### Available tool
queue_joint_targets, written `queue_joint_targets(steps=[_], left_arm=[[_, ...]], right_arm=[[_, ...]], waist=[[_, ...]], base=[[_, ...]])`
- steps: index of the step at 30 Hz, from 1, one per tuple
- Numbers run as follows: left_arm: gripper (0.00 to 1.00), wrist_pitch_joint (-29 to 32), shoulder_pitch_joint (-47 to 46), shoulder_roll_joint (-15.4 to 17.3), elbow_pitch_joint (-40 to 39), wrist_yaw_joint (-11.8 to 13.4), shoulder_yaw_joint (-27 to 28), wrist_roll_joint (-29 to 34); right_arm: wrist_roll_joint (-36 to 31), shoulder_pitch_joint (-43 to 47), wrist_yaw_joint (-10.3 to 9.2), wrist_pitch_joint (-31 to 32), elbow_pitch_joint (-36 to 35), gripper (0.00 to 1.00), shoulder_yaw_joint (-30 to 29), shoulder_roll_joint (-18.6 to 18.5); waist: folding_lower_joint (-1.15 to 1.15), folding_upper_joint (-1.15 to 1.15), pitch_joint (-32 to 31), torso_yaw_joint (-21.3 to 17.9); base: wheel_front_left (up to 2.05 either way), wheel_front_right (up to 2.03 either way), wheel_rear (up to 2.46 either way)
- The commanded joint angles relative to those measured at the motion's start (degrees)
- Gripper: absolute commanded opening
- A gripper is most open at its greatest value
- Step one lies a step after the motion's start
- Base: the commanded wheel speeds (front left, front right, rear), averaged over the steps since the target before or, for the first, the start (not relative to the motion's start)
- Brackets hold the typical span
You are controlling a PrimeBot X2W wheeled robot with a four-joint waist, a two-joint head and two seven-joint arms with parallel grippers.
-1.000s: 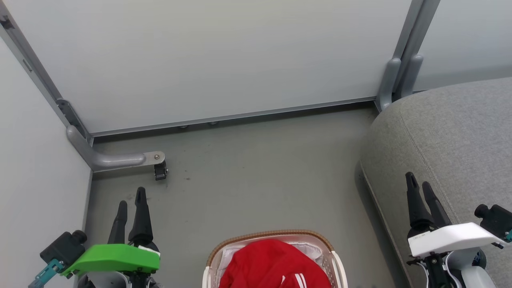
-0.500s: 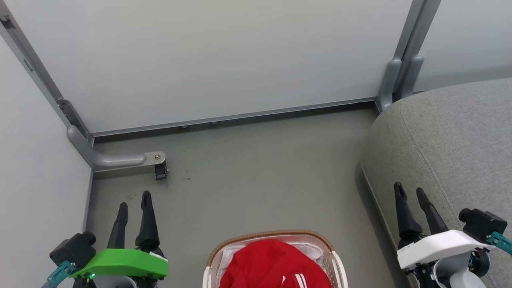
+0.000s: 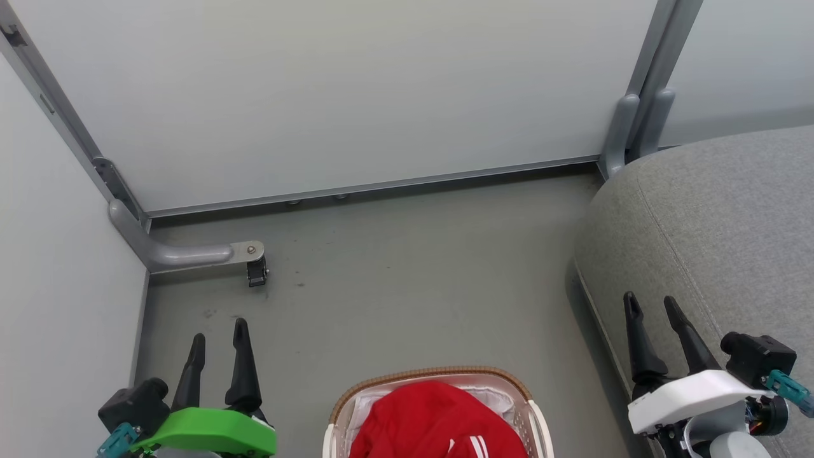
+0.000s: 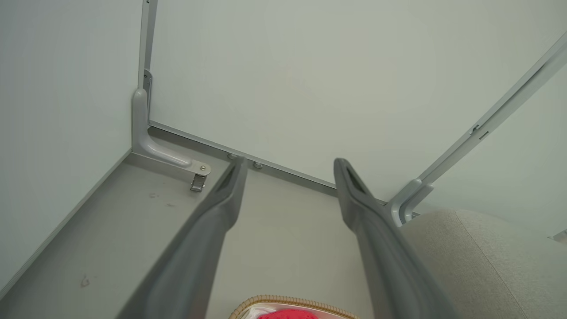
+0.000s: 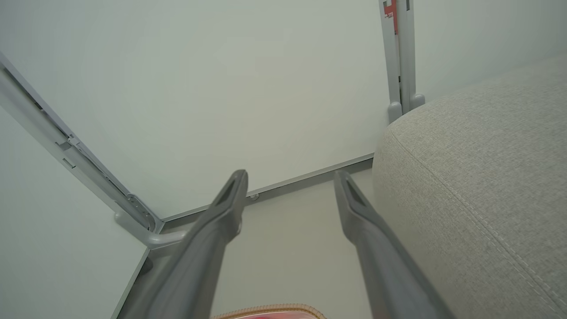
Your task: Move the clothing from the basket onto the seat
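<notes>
Either side of the basket (image 3: 432,371), fingers spread, nothing held

Left of the basket, the left gripper (image 3: 219,331) hangs over the grey floor (image 3: 394,286), fingers apart, holding and touching nothing. Right of the basket, the right gripper (image 3: 649,299) hangs over the edge of the grey seat (image 3: 718,222), fingers likewise spread and empty. Inside the basket the red clothing (image 3: 432,420) lies heaped, white stripes showing

One basket (image 3: 432,371), one clothing heap (image 3: 427,421), one seat (image 3: 718,222)
</notes>
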Motion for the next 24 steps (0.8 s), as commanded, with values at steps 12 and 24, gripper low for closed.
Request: queue_joint_targets(steps=[12,24], left_arm=[[1.0,-1.86,0.58,0.45,0.9,0.41,-0.77,5.97],[1.0,-3.36,1.08,0.5,1.46,0.69,-1.53,10.63]], right_arm=[[-6.99,0.38,0.02,-2.0,0.18,1.0,0.16,-0.44],[-12.76,0.52,0.02,-3.44,0.22,1.0,0.4,-0.51]], waist=[[0.0,0.0,0.0,0.17],[0.0,0.0,0.13,0.22]], base=[[0.0,0.0,0.0],[0.0,0.0,0.0]])
